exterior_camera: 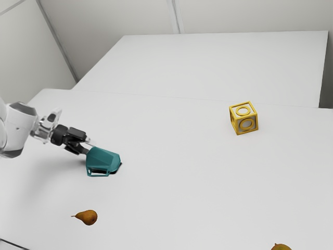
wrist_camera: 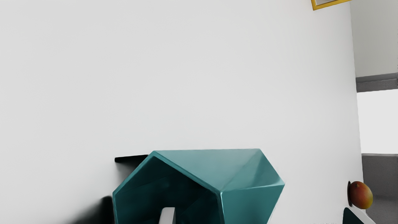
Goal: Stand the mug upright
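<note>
The teal faceted mug lies on its side on the table, its open end toward the arm and its handle low on the near side in the exterior view. My gripper is at the mug's open end, tilted down from the exterior view's left. In the wrist view the gripper stands open, its fingers wide apart. One finger reaches into the dark mouth of the mug, while the other is outside, beyond the mug's wall. Whether either finger touches the mug cannot be told.
A yellow-framed block stands farther off, toward the exterior view's right. A brown pear lies near the mug, and another fruit is at the exterior view's bottom edge. In the wrist view, a red-yellow mango lies near the table edge.
</note>
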Robot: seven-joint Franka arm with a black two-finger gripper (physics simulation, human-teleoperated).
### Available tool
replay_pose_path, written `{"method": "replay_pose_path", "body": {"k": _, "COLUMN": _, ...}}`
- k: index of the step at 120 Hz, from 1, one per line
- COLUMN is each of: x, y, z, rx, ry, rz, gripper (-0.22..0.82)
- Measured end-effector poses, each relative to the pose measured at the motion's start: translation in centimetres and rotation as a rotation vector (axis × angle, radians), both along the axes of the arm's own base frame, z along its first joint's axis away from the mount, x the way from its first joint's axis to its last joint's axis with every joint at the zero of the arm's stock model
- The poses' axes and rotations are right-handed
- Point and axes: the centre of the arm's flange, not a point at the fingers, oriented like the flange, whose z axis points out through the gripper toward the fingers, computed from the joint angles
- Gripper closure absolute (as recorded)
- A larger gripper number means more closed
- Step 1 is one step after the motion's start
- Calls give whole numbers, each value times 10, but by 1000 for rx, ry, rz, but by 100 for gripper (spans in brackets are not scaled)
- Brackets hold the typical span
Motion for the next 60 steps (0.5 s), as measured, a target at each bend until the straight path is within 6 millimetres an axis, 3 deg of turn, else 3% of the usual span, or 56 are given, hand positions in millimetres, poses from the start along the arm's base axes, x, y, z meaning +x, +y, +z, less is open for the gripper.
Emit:
{"method": "replay_pose_path", "body": {"k": 39, "x": -3, "y": -18, "z": -6, "rx": -21, "ry": 59, "rz": 12, "gripper": 4}}
{"method": "replay_pose_path", "body": {"k": 48, "x": -4, "y": -19, "z": -7, "rx": -20, "ry": 66, "rz": 21, "gripper": 15}}
{"method": "replay_pose_path", "body": {"k": 60, "x": -4, "y": -21, "z": -6, "rx": -16, "ry": 72, "rz": 29, "gripper": 39}}
